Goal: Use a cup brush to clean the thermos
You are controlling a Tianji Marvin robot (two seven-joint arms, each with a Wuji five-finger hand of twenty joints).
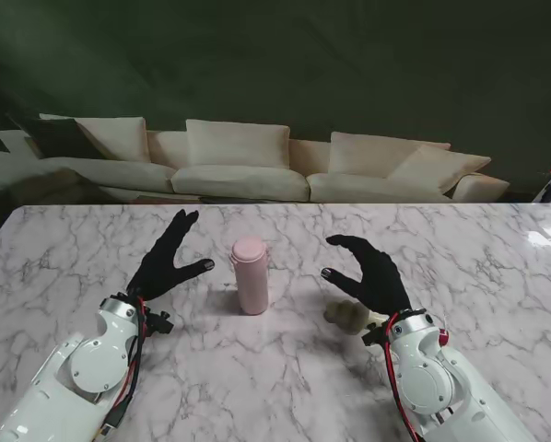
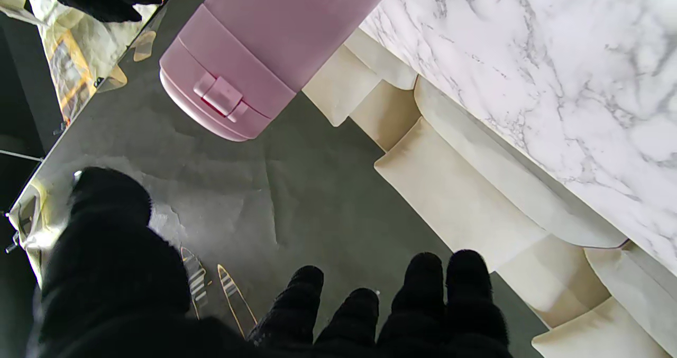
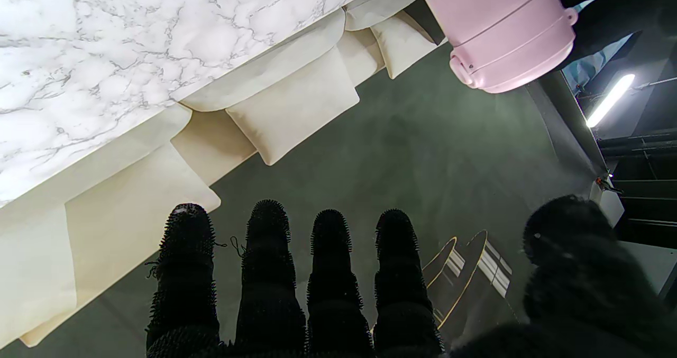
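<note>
Pink thermos (image 1: 251,274) upright on bench (image 1: 497,276), lid shut; smooth, likely slippery, grab mid-body. Left hand (image 1: 168,258) and right hand (image 1: 372,273) both spread wide, empty. Beige brush-like thing (image 1: 346,316) beside right hand, unclear.

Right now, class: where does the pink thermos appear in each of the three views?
Stand view: pink thermos upright mid-table, between both hands.
Left wrist view: thermos with lid latch, at top.
Right wrist view: thermos at top right.
Shared landmark: cream sofa.
</note>
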